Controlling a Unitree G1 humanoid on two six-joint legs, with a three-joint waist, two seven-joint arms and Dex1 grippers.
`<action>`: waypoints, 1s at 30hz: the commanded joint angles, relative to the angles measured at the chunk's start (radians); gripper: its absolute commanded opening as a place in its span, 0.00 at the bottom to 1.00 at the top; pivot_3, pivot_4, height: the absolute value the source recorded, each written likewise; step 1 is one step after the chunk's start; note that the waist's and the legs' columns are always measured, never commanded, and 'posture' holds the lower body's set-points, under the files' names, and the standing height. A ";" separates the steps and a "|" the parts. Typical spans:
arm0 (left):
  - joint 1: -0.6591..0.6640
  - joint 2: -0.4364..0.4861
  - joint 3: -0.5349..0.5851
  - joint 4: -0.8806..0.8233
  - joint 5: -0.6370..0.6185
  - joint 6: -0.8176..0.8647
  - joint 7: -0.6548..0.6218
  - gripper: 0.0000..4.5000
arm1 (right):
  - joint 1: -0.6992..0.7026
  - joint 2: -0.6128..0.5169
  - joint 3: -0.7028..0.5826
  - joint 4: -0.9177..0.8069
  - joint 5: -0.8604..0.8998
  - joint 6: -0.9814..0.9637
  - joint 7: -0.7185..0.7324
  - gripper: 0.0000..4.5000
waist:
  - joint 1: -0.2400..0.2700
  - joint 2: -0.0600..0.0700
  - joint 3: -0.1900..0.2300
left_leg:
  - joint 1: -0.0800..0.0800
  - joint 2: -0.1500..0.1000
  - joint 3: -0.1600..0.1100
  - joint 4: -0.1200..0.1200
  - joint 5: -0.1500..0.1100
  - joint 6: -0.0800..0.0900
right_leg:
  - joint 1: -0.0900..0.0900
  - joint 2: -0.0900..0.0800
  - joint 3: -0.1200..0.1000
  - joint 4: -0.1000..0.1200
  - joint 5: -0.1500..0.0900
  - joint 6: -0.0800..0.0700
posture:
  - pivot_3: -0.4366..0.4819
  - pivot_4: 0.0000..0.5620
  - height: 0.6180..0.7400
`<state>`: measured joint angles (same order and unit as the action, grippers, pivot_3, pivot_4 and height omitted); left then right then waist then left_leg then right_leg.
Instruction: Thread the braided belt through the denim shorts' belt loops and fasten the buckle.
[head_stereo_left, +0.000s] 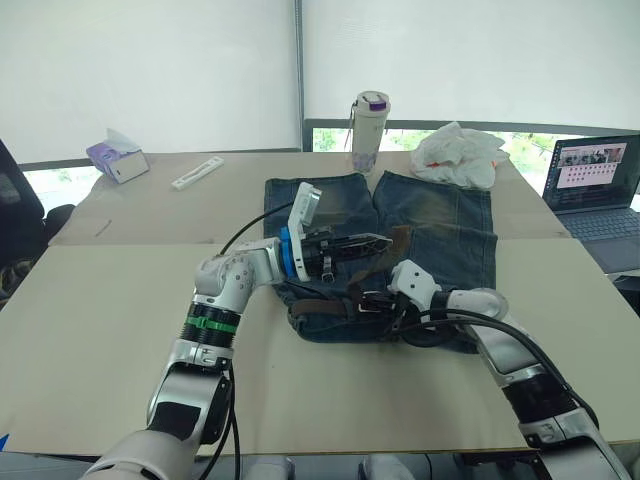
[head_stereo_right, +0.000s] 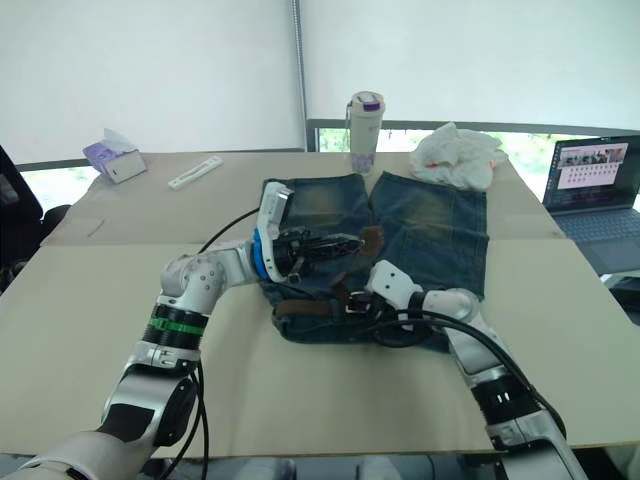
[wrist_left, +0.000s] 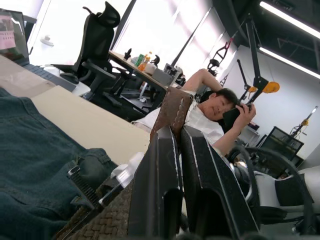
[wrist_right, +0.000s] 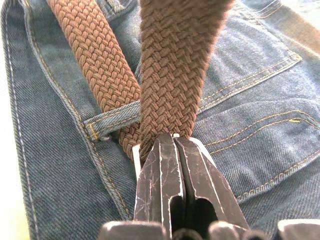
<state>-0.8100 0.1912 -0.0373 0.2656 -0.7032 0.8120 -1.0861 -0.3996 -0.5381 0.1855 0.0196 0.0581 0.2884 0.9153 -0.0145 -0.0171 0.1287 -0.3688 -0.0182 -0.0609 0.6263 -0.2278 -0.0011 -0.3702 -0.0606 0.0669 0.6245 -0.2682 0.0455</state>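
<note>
**Belt end in both tools, fastening at the waistband**

Bright room with white blinds; a beige table (head_stereo_left: 110, 300) carries the blue denim shorts with faded legs (head_stereo_left: 440, 225), laid flat with the waistband toward me. The dark brown braided belt (head_stereo_left: 330, 305) runs along that waistband. In the right wrist view it passes under a short blue denim belt loop (wrist_right: 112, 120), so I judge threading is at least partly done.

My left tool (head_stereo_left: 385, 241) is closed on the belt's brown end, held up above the shorts; the left wrist view shows the strap tip pinched between both fingers (wrist_left: 160, 175). My right tool (head_stereo_left: 398, 308) is down at the waistband, fingers closed on the braided strap; a bit of silver metal shows at their tips, probably the small silver buckle (head_stereo_left: 371, 307), but I cannot tell for sure.

Step in hand, as I judge it: pull the free end snug through the buckle. To do it well, I should keep the right tool steady, draw the strap through flat without twisting the braid, and avoid dragging the shorts.

Around: a white bottle with a purple lid (head_stereo_left: 369, 130), a crumpled white plastic bag (head_stereo_left: 460, 155), a purple tissue box (head_stereo_left: 117, 157), a white flat stick (head_stereo_left: 197, 173) and an open laptop (head_stereo_left: 595, 190), all well apart. My own black cables (head_stereo_left: 440, 330) lie over the shorts near the buckle and could snag. A seated person is beyond the table.
</note>
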 joint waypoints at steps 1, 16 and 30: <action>0.000 -0.010 -0.006 0.002 0.016 -0.028 -0.005 0.00 | 0.041 -0.016 -0.042 -0.072 0.066 0.043 0.021 0.01 | -0.001 0.000 0.000 | 0.000 0.000 0.000 0.000 0.000 0.000 | 0.000 0.000 0.000 0.000 0.000 0.000 | 0.48 0.27 1.00; -0.021 -0.087 0.042 0.042 0.011 -0.064 0.063 0.00 | 0.210 -0.035 -0.293 -0.419 0.291 0.273 -0.130 0.27 | 0.000 -0.001 0.003 | -0.002 0.000 0.000 0.000 0.000 0.000 | -0.002 0.000 0.000 0.000 0.000 0.001 | 0.48 0.27 1.00; -0.035 -0.164 0.080 0.023 0.007 -0.062 0.151 0.00 | 0.181 0.025 -0.401 -0.732 0.562 0.619 -0.422 0.58 | 0.000 0.000 0.004 | -0.003 0.000 -0.001 -0.001 0.000 0.000 | -0.003 0.000 0.001 0.000 -0.003 0.006 | 0.48 0.27 1.00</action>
<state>-0.8226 0.0314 0.0263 0.3233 -0.6726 0.7608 -0.9422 -0.2036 -0.5170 -0.2083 -0.6636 0.5919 0.8931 0.5175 -0.0145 -0.0176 0.1324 -0.3716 -0.0180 -0.0615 0.6256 -0.2279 -0.0009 -0.3727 -0.0603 0.0676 0.6246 -0.2715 0.0511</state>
